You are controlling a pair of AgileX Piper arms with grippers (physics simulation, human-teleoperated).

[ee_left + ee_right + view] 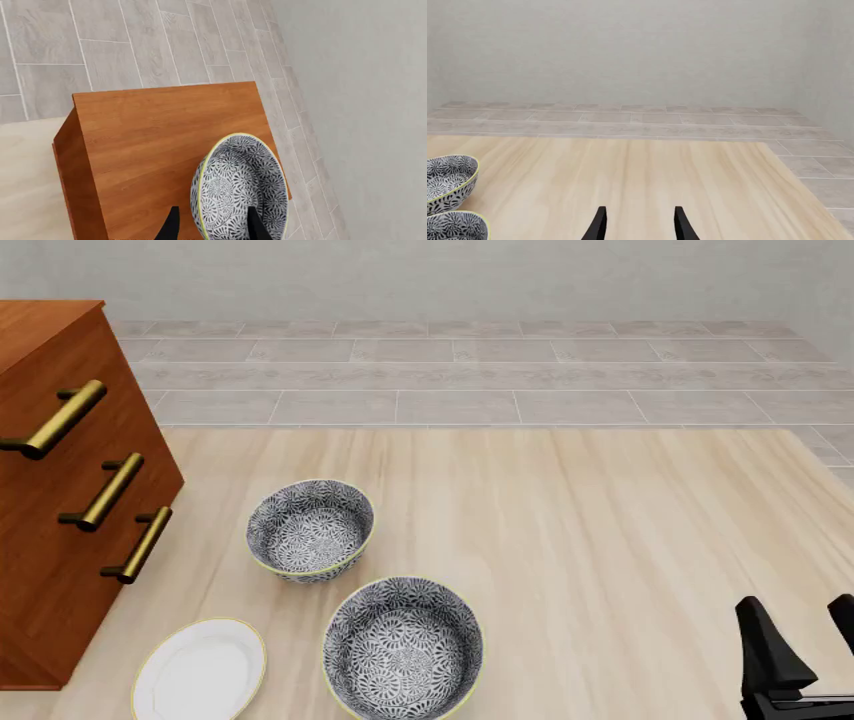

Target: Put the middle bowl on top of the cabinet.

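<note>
The middle bowl (243, 185), blue-and-white floral with a pale-yellow rim, is over the right part of the cabinet (153, 145) top and looks tilted in the left wrist view. My left gripper (213, 226) is open and straddles the bowl's wall, one finger outside and one inside, with a gap showing at the outer finger. Whether the bowl rests on the wood I cannot tell. In the front view only the cabinet (54, 490) front shows at the left; the middle bowl and left gripper are out of that view. My right gripper (807, 638) hangs open and empty over the table's near right.
Two other floral bowls (310, 530) (403, 648) sit on the table right of the cabinet, with a white plate (200, 670) near the front edge. Brass handles (107, 492) stick out of the cabinet front. Tiled floor (467, 380) and a wall lie beyond the table.
</note>
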